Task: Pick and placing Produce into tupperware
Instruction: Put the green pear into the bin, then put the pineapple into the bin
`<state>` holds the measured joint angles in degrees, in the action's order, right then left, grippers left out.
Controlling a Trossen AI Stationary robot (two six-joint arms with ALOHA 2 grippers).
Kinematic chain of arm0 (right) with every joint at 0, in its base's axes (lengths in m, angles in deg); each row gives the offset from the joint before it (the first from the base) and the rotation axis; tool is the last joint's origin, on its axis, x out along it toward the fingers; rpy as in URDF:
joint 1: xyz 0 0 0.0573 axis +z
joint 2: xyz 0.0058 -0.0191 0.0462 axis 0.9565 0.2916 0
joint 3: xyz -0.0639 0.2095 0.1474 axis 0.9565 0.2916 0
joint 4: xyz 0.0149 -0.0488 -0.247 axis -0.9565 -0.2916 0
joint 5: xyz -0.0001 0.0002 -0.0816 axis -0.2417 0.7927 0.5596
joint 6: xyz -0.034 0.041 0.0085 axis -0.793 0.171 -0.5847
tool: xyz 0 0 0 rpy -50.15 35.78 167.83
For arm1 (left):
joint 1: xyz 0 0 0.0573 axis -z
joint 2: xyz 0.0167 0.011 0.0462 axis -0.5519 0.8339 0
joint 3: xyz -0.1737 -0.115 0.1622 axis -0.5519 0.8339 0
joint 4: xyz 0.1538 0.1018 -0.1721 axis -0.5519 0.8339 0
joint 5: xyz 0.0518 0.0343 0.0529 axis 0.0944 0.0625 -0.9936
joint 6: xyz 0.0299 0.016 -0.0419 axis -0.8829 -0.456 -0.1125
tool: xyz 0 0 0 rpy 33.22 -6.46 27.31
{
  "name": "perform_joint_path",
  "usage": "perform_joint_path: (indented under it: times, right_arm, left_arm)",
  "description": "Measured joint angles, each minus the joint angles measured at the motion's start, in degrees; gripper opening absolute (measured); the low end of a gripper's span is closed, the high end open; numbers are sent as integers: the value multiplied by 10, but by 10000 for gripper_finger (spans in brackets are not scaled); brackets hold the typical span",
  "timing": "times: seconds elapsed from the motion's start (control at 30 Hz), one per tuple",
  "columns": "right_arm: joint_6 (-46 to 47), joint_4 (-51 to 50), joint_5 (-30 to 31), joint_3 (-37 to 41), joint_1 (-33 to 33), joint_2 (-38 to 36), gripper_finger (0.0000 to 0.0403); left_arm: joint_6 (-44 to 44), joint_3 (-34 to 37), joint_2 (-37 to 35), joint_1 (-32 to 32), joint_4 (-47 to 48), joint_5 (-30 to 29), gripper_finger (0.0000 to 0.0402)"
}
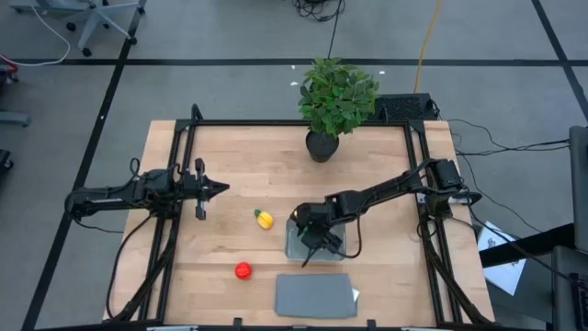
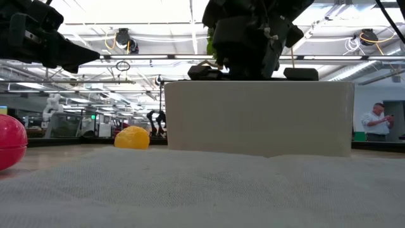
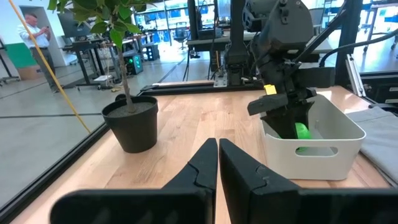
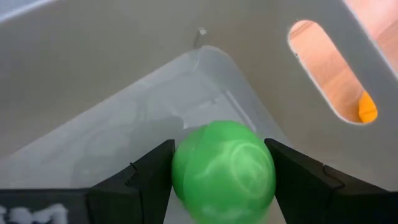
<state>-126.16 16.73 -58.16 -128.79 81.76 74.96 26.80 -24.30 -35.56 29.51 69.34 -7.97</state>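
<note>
Green ball: fills the near part of the right wrist view, round and glossy, clasped on both sides between the two dark fingers of the right pincer; also seen from the left wrist view inside the tub.
Right pincer: reaches down into the tub, grasping the green ball just above the tub's floor; in the low view its dark bulk hangs over the tub's rim.
Tub: pale, rectangular, with a slot handle in its end wall; stands on the wooden surface toward the right of middle; in the low view its wall shows as a broad pale block.
Yellow fruit: lies on the surface just left of the tub, apart from it; a green tip shows at one end; seen through the tub's handle slot in the right wrist view and low on the boards in the low view.
Red ball: lies on the surface near the front, left of the cloth; at the left edge of the low view.
Grey cloth: flat, at the front edge of the surface, just in front of the tub; its rough face fills the foreground of the low view.
Left pincer: clenched on nothing, fingers pressed together, held above the left part of the surface, well apart from the produce.
Potted plant: leafy, in a black pot, at the far edge of the surface.
Person: stands far back in the room, at the right of the low view.
</note>
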Motion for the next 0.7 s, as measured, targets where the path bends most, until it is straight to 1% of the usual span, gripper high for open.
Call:
perform_joint_path:
  times: [0.07, 0.3, 0.53, 0.7]
  right_arm:
    - [0, 0, 13, 0, 1, 0, 224]
    - [17, 0, 17, 0, -1, 0, 227]
    - [30, 4, 22, 0, -1, 0, 262]
    - [33, 4, 27, 0, -1, 0, 266]
  left_arm:
    - [0, 0, 0, 0, 0, 0, 21]
    - [0, 0, 0, 0, 0, 0, 21]
    - [0, 0, 0, 0, 0, 0, 21]
    - [0, 0, 0, 0, 0, 0, 21]
